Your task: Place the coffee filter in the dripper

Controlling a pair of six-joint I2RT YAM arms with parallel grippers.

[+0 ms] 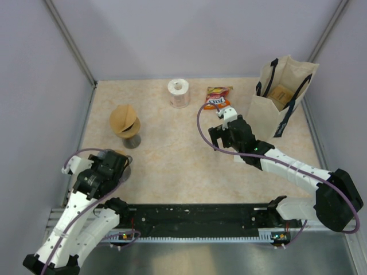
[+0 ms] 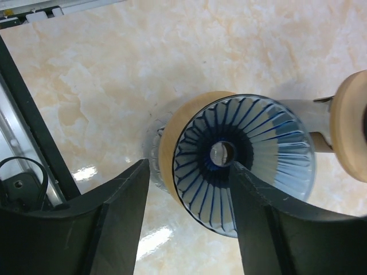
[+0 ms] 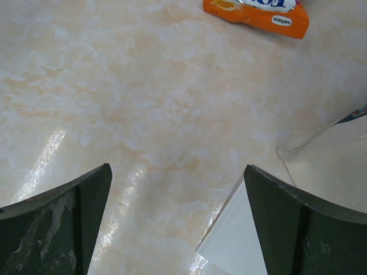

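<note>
Nearest you, at the near left of the table point(image 1: 172, 160), the left gripper point(image 2: 189, 172) hangs over the dripper point(image 2: 269, 149). Its two dark fingers are spread apart and hold nothing. One finger crosses in front of the dripper's rim in the left wrist view, and whether it touches cannot be told.

The dripper is a clear glass cone with blue ribs and a wooden collar. It stands upright, and its bowl is bare down to the centre hole, so no filter is in it yet.

Just beyond it, the brown coffee filter point(image 1: 123, 118) rests on top of a dark cup point(image 1: 132, 140).

Farther right, near the middle of the table, the right gripper point(image 3: 176, 172) hovers over bare tabletop with its fingers wide apart, gripping nothing.

Along the far edge, from left to right, are a toilet roll point(image 1: 179, 93), an orange snack packet point(image 1: 218, 97) and a tote bag point(image 1: 281, 94).

The step in hand looks to be fetching the filter.
- Use the left arm, which is closer.
- Lift clear of the dripper before you move away, so that a finger does not tip it.
- Pinch the paper lightly at its edge.
- Keep the cup from sliding as you lift the filter.
- Lower the filter point first into the centre of the bowl.
</note>
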